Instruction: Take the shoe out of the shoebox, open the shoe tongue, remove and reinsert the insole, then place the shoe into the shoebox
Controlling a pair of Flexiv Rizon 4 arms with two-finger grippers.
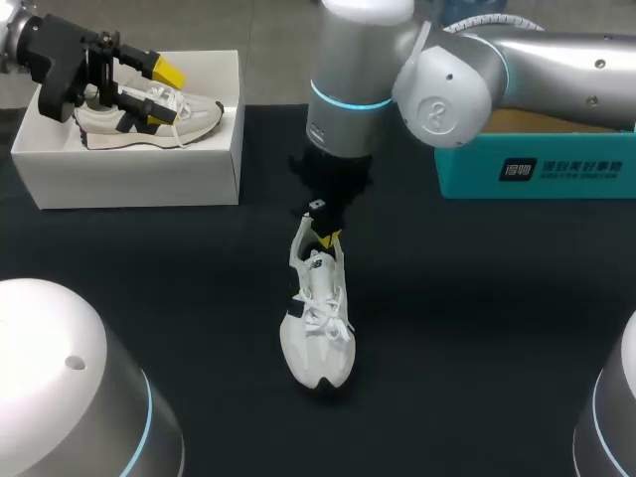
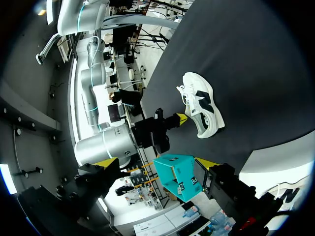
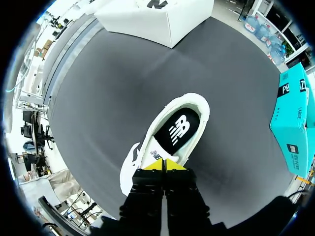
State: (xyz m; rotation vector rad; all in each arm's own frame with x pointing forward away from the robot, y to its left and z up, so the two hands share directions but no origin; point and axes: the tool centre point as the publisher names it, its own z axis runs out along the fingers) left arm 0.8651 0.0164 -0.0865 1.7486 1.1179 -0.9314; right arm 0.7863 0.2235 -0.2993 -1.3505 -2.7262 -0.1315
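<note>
Right gripper (image 3: 162,164) has its two yellow tips pressed tight together. They sit right at the top edge of the tongue (image 3: 147,149) of the white shoe (image 1: 318,333). I cannot tell if the tongue is caught between the tips. The shoe lies on the black table (image 1: 477,328), about in the middle, and it is out of the box. Its toe points toward the robot and its open end is under the gripper. In the right wrist view you can look down into the shoe. The black insole (image 3: 178,129) lies flat inside, just ahead of the tips. The white laces are tied over the front of the shoe. The right arm comes in from the right side and reaches to the middle of the table. The left gripper (image 1: 162,94) is far away, at the back left corner. Its fingers are spread wide apart and hold nothing. It hangs over the white shoebox (image 1: 129,164), which is open on top. Another shoe (image 1: 194,114), white and grey, lies on its side in the shoebox under the left gripper. A blue-green box (image 1: 537,169) stands at the back right of the table, well apart from the shoe.
</note>
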